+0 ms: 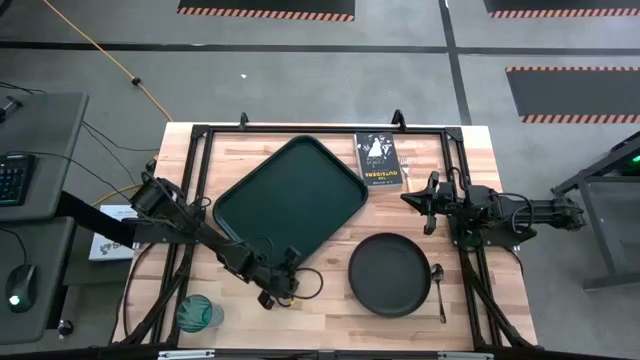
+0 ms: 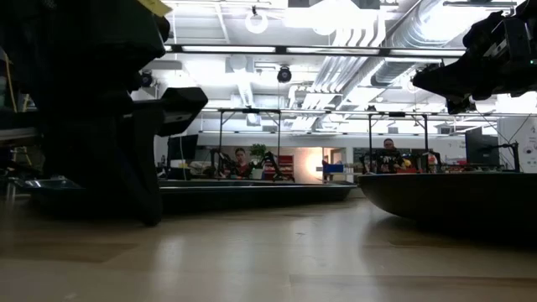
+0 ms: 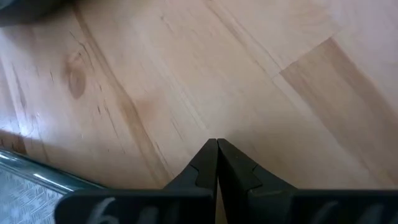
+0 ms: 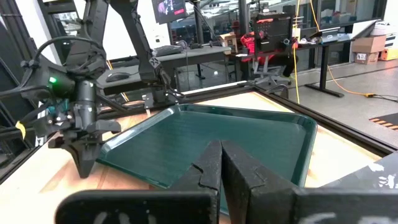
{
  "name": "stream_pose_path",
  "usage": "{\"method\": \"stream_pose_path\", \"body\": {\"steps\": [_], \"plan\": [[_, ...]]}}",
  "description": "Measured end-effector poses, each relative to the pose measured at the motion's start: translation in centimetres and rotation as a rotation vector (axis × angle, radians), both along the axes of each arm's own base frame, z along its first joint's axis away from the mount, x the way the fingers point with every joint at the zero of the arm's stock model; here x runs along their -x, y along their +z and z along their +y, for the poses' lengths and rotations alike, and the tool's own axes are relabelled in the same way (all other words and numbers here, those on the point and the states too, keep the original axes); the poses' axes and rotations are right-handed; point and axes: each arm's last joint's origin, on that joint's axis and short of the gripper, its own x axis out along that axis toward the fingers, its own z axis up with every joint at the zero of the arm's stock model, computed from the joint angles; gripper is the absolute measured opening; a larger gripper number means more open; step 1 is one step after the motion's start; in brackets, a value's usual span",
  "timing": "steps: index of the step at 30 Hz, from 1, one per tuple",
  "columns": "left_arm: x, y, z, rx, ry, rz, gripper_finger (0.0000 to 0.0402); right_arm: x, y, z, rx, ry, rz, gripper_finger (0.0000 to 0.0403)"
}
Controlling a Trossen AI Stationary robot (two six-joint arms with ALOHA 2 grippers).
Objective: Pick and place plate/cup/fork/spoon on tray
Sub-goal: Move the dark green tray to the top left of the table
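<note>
From above, the left arm reaches diagonally across the worktop (image 1: 320,310); the left gripper (image 1: 281,292) sits low, just off the tray's (image 1: 290,196) near corner. The right gripper (image 1: 425,205) hovers beside the book (image 1: 378,160), above the plate (image 1: 389,274). The spoon (image 1: 439,288) lies just right of the plate; the cup (image 1: 198,312) stands at the near left corner. Bare wood separates tray and plate.

At worktop level, the tray (image 2: 252,195) and plate (image 2: 453,201) rims show, with open surface between.

Left wrist view: the left gripper (image 3: 217,149) has its fingers pressed together, empty, over bare wood.

Right wrist view: the right gripper (image 4: 221,152) is likewise closed and empty, facing the tray (image 4: 205,140) and the left gripper (image 4: 84,165).
</note>
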Motion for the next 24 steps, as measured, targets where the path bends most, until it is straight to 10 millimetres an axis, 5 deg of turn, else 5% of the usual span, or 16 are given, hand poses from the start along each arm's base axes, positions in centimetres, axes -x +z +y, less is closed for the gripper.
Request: {"method": "stream_pose_path", "body": {"steps": [24], "plan": [[5.1,2.2,6.5,-0.402,0.445,0.322,0.0000,0.0,0.0,0.0,0.000,0.000,0.000,0.0000]]}}
